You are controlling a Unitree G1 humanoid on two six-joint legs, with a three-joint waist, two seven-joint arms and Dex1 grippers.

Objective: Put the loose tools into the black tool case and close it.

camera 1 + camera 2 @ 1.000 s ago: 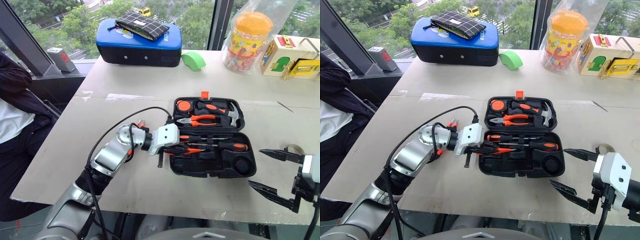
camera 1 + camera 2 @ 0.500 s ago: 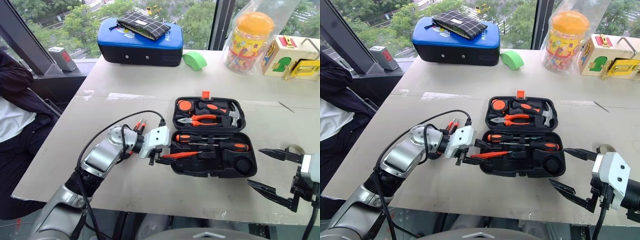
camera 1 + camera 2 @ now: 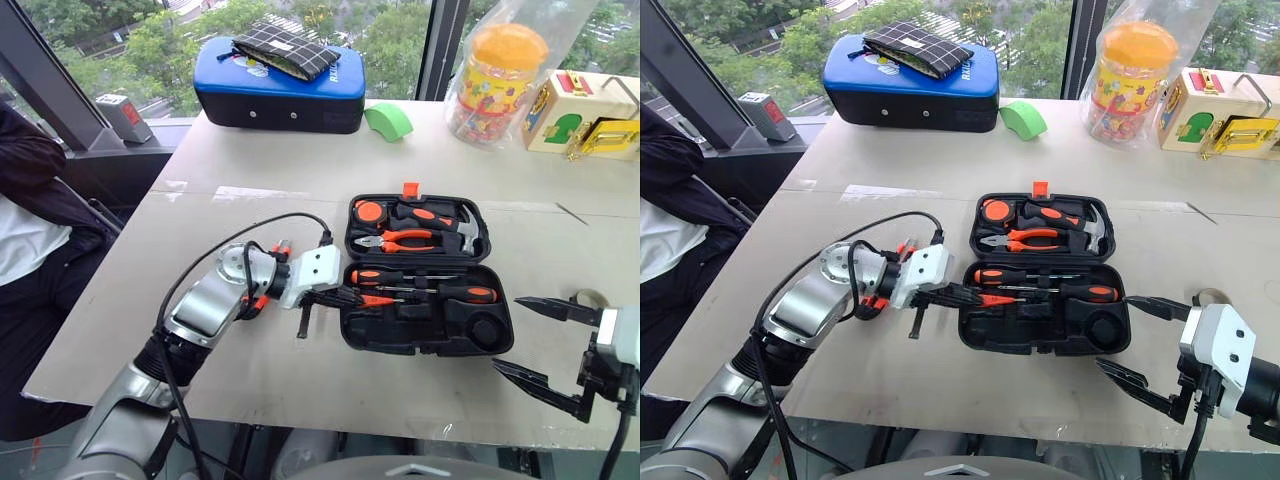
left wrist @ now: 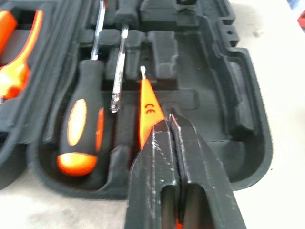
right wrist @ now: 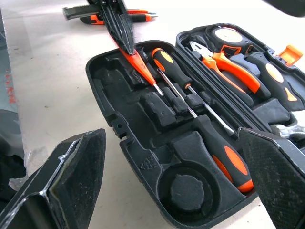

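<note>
Your left pincer [image 4: 172,125] is clenched on the small all-orange tester screwdriver [image 4: 148,109], over the black moulded-plastic tool case [image 3: 500,340]; next, press it into the slot below, then let go

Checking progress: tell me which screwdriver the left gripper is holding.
The small all-orange tester screwdriver, pinched by the left gripper; the orange-and-black-handled screwdrivers lie seated in the case.

A black "CE" mark on the small all-orange tester screwdriver [image 4: 148,107]; no other legible lettering.
</note>
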